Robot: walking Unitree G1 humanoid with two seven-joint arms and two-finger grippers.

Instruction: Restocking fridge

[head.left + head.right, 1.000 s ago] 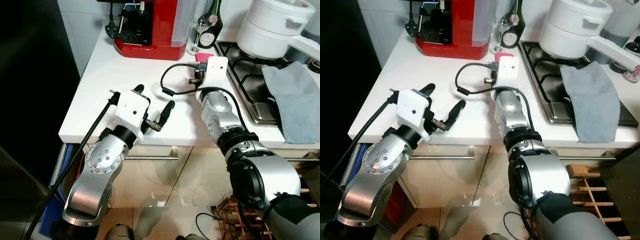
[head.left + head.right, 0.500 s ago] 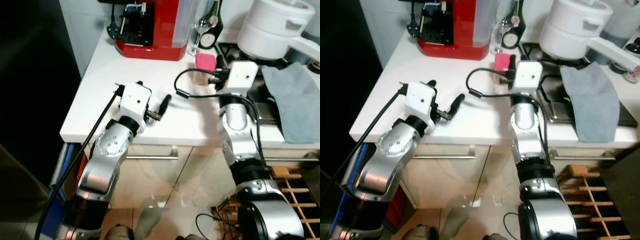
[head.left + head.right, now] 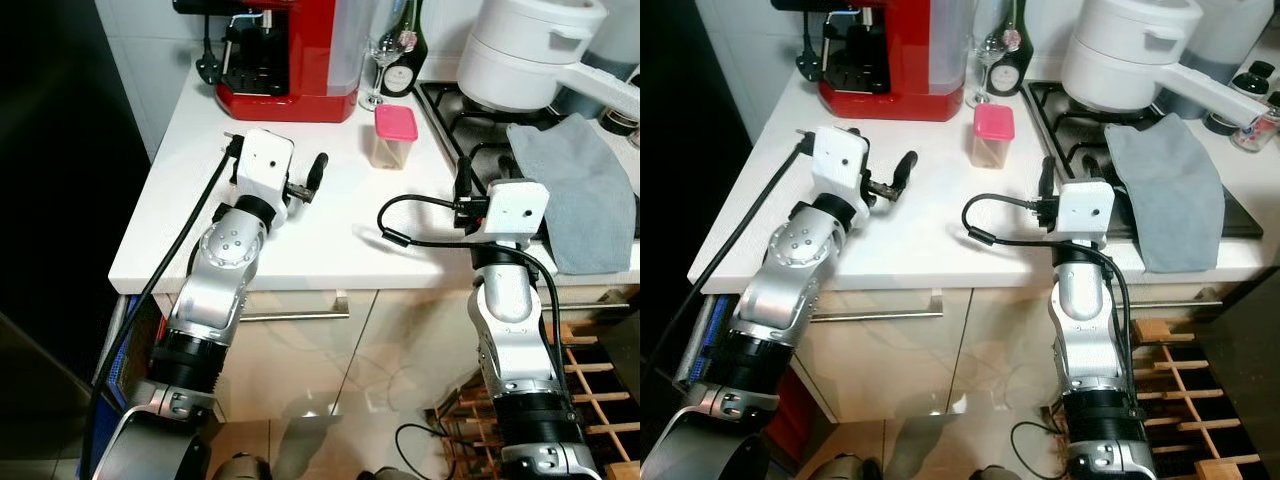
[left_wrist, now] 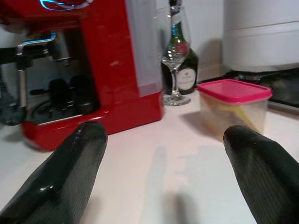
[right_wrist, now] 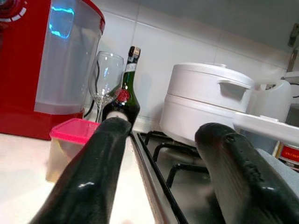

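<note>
both arms raised over the white counter (image 3: 300,230); right gripper (image 5: 163,154) nearest at the hob edge, left gripper (image 4: 163,163) well to the left of it, both with fingers wide and holding nothing. pink-lidded container (image 3: 390,136) sits between and beyond them, likely the item to fetch. red coffee machine (image 3: 290,50) stands against the wall, clear of the reach.

The counter (image 3: 300,225) is white. On its far side stands a bright red coffee machine (image 3: 295,55) with black parts. Near it, the small box (image 3: 395,137) is see-through with a pink lid. The bottle (image 3: 405,50) is dark green. The big pot (image 3: 525,50) is white, and the cloth (image 3: 580,190) is grey-blue. Both arms are silver with white blocks and black fingers (image 4: 60,182).
</note>
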